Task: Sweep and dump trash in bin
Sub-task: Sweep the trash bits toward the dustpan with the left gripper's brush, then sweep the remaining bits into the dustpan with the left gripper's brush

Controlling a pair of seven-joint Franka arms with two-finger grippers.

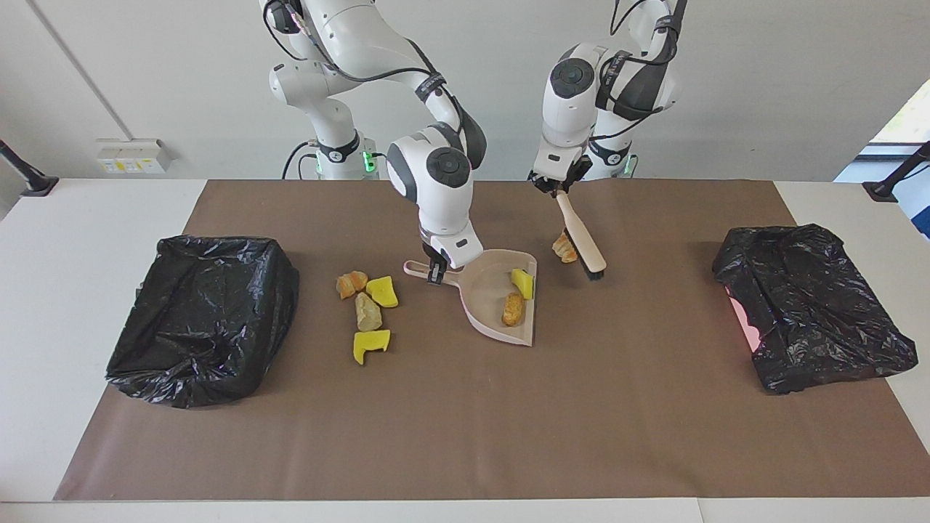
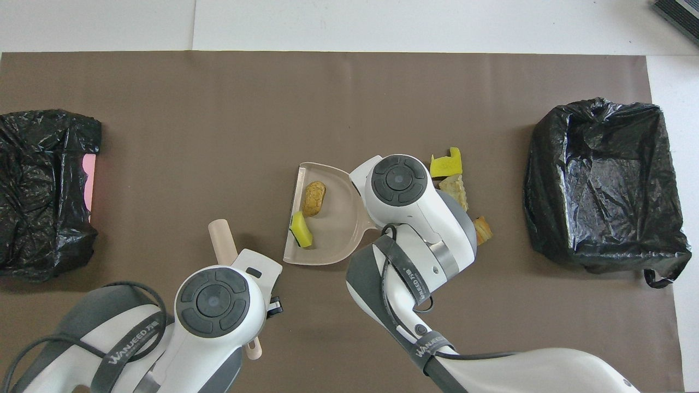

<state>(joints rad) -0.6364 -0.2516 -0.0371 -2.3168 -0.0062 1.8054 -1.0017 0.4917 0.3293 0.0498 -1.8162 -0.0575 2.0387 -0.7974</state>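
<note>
My right gripper (image 1: 437, 270) is shut on the handle of the beige dustpan (image 1: 485, 292), which rests on the brown mat. A yellow wedge (image 1: 522, 282) and a bread-like chunk (image 1: 513, 310) of trash lie inside the dustpan (image 2: 338, 237). My left gripper (image 1: 556, 187) is shut on the handle of a beige brush (image 1: 581, 236), which slants down toward the left arm's end. One more trash chunk (image 1: 564, 248) lies on the mat beside the brush head. Several other trash pieces (image 1: 368, 311) sit beside the dustpan handle. In the overhead view both wrists hide their fingers.
An open black-lined bin (image 1: 203, 319) stands at the right arm's end of the mat. A crumpled black bag over something pink (image 1: 806, 305) lies at the left arm's end. The brown mat (image 1: 465, 421) covers most of the white table.
</note>
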